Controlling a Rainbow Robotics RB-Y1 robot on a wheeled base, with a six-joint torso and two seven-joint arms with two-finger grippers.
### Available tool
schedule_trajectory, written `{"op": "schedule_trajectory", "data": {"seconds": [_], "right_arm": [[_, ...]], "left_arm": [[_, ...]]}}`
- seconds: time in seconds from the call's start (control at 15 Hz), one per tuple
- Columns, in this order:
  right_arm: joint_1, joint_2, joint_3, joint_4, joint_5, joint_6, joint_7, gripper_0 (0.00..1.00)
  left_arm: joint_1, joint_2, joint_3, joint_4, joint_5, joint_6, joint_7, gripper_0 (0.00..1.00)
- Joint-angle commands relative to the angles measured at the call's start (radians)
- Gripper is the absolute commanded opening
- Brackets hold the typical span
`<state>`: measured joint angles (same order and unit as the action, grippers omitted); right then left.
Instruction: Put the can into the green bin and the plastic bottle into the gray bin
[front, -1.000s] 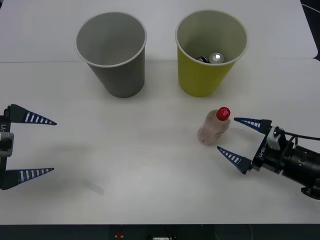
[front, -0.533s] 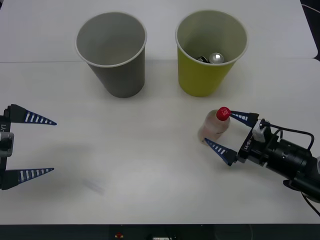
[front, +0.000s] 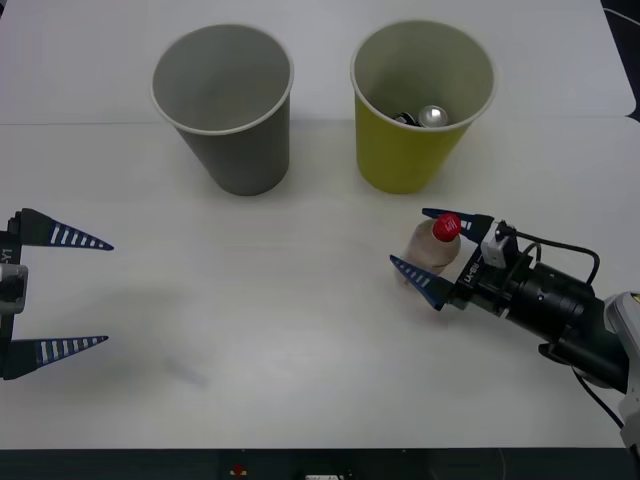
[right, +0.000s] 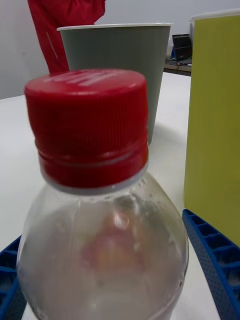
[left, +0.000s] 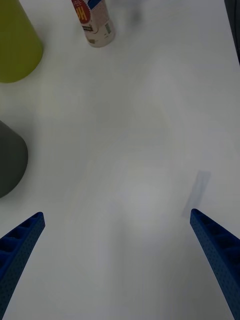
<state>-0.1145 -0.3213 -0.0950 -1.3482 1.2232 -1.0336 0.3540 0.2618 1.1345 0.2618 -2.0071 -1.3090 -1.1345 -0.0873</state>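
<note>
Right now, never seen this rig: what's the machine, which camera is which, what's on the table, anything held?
It is a wheeled two-arm robot with blue ribbed two-finger grippers. The wide picture comes from a camera above the arms, looking down at the white table. The two upright pictures come from cameras on each wrist.

On the table stand the gray bin and the green bin; the can already lies inside the green one. The plastic bottle, with a red cap, stands upright in front of the green bin.

The right gripper is open with a finger on either side of the bottle; nothing is gripped yet. Its wrist camera sees the bottle up close. The left gripper waits open at the left edge.
</note>
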Motion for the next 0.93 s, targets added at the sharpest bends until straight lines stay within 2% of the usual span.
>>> {"op": "schedule_trajectory", "data": {"seconds": [0.07, 0.47, 0.6, 0.8, 0.93], "right_arm": [[-0.016, 0.008, 0.004, 0.0, 0.001, 0.004, -0.004, 0.0], [-0.016, 0.002, 0.009, 0.0, 0.001, 0.003, -0.012, 0.0], [-0.017, -0.024, 0.009, -0.012, 0.019, -0.002, -0.02, 0.0], [0.01, -0.099, -0.005, -0.089, 0.078, -0.028, -0.115, 0.0], [0.073, -0.137, -0.029, -0.224, 0.141, -0.028, -0.222, 0.0]], "left_arm": [[0.0, 0.0, 0.0, 0.0, 0.0, 0.0, 0.0, 1.0], [0.0, 0.0, 0.0, 0.0, 0.0, 0.0, 0.0, 1.0], [0.0, 0.0, 0.0, 0.0, 0.0, 0.0, 0.0, 1.0], [0.0, 0.0, 0.0, 0.0, 0.0, 0.0, 0.0, 1.0], [0.0, 0.0, 0.0, 0.0, 0.0, 0.0, 0.0, 1.0]]}}
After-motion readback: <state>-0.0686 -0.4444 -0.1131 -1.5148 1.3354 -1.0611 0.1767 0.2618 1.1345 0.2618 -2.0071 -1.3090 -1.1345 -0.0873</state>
